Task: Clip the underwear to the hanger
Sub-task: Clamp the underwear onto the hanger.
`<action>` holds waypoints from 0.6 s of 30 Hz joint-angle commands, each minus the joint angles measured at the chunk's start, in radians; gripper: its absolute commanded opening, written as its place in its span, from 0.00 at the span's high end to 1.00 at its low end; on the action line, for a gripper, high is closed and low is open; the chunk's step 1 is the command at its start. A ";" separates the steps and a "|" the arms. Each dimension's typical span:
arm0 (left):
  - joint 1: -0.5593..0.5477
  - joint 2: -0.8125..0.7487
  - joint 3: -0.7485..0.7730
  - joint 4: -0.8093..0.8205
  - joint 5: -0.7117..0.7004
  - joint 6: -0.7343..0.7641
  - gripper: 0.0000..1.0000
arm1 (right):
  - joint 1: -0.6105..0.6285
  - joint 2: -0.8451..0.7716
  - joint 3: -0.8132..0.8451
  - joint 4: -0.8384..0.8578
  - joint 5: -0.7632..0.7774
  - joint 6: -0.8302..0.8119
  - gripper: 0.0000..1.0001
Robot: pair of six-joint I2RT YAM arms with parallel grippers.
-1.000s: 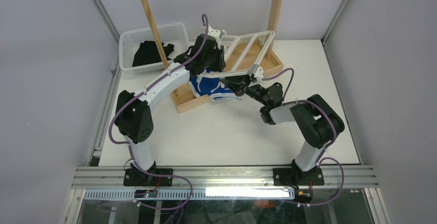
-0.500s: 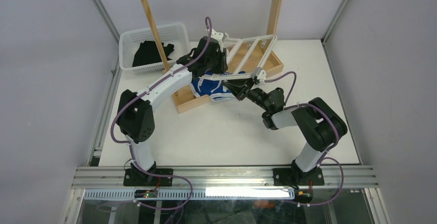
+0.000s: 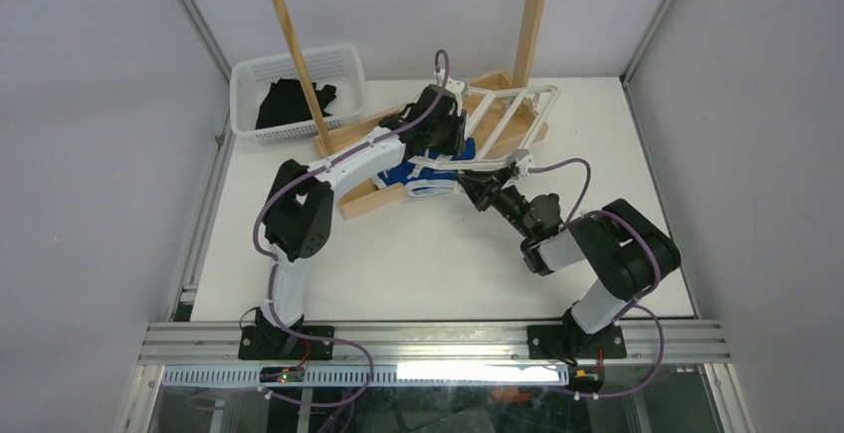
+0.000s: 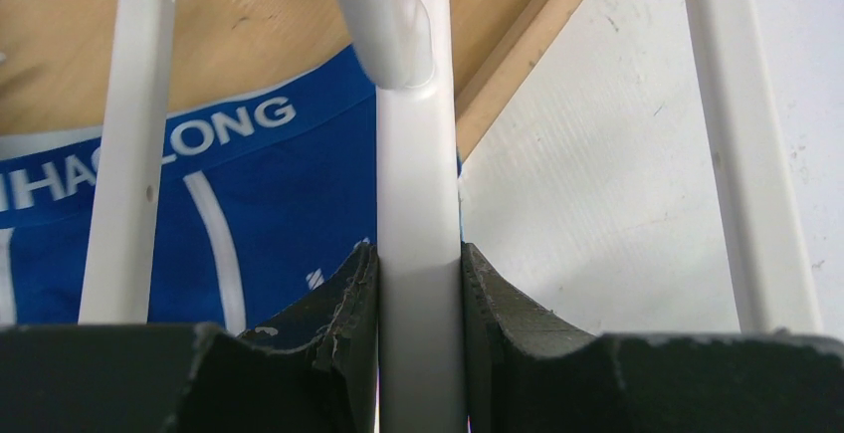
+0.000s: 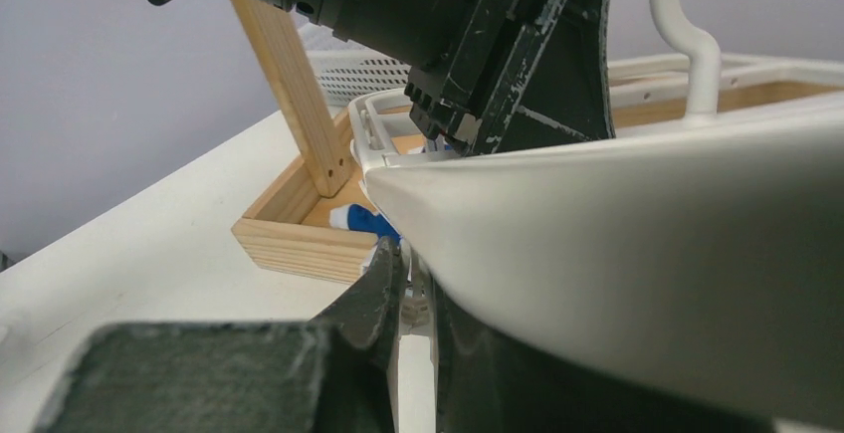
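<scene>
Left gripper (image 4: pixel 418 289) clamps a crossbar of the hanger (image 4: pixel 413 154) over the wooden tray (image 4: pixel 249 15); the underwear (image 4: pixel 279 204) lies flat just beneath, waistband crossing the bars; right gripper (image 3: pixel 472 184), nearer, seems pinched on a dangling clip (image 5: pixel 416 304).

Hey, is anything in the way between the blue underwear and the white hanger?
Nothing visible stands between them. The hanger, clamped in the left gripper, has its bars directly over the underwear.
</scene>
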 commanded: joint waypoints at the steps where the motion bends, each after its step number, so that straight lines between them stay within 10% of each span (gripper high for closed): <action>1: -0.010 0.005 0.151 0.149 0.051 0.018 1.00 | -0.055 -0.002 -0.041 0.117 0.092 0.039 1.00; 12: -0.009 0.121 0.280 0.158 0.071 0.028 1.00 | -0.168 0.049 0.009 0.116 -0.007 0.106 1.00; 18: -0.007 0.076 0.228 0.171 0.072 0.037 0.64 | -0.180 0.058 0.034 0.117 -0.028 0.131 1.00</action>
